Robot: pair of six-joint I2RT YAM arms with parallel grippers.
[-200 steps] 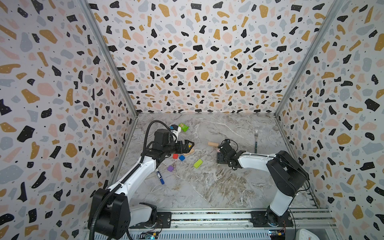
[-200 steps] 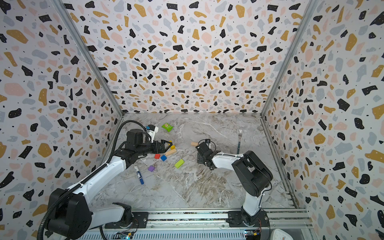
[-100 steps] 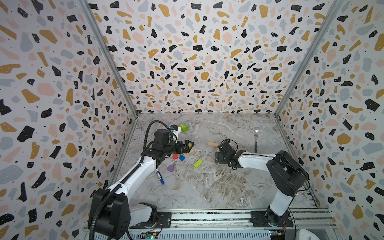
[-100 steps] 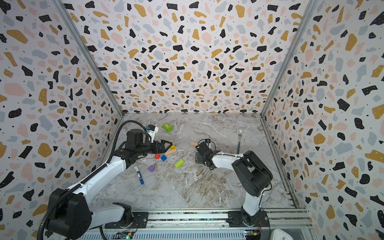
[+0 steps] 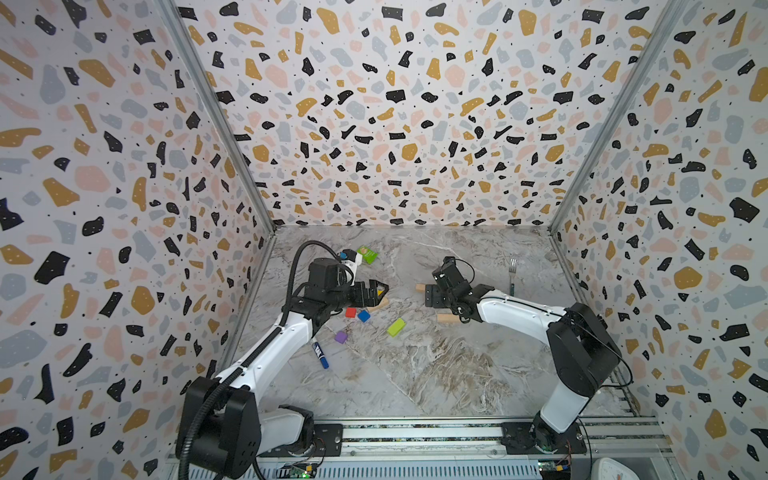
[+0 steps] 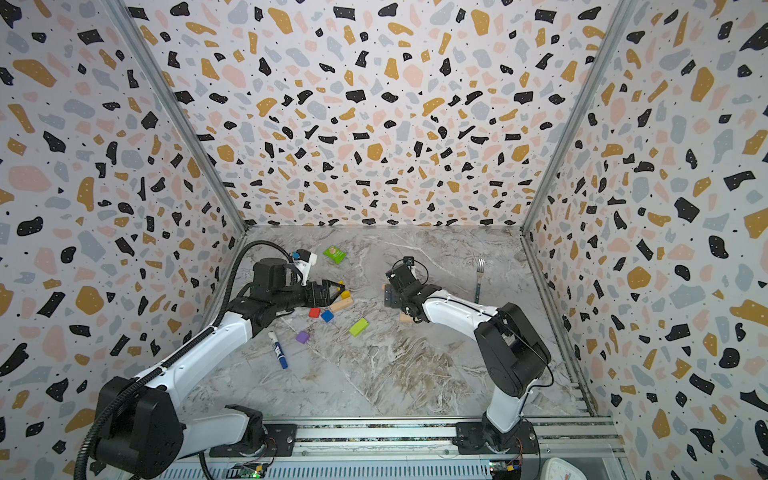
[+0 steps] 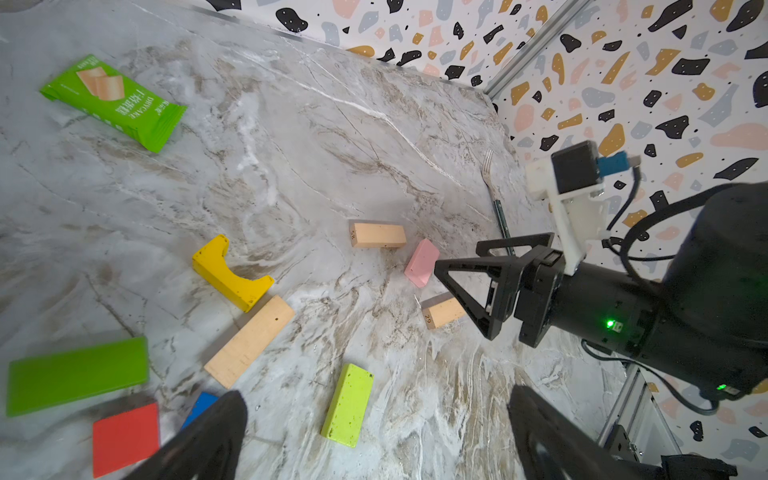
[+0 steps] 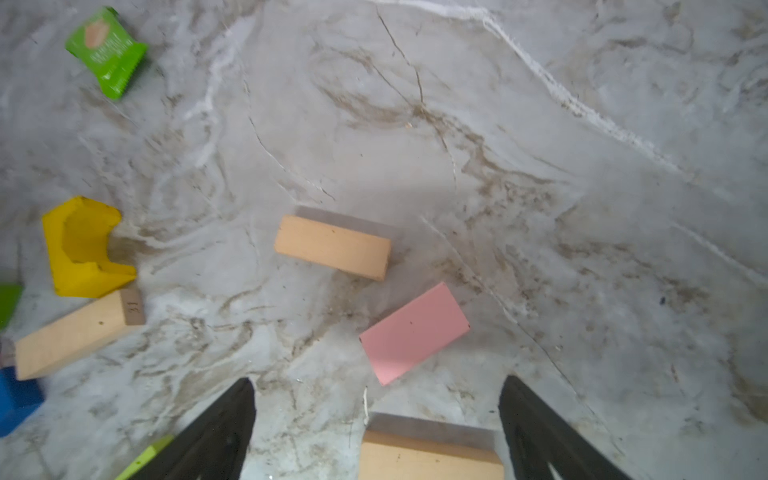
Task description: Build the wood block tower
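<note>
Currently the wood blocks [image 5: 396, 327] are lying flat and apart on the marble table [image 5: 415, 374], none stacked. The right gripper [image 8: 376, 386] is hanging spread over a short tan wooden bar [image 7: 442, 311] stamped "29". The bar's long axis is running left-right, untouched. A longer tan wooden bar [image 8: 75, 336] stamped "31" is pointing far-right beside the yellow notched arch [image 8: 79, 249]. The left gripper [image 5: 380, 291] is gaping empty above them. The flat green packet [image 7: 114, 102] is showing "DRYCAKE".
</note>
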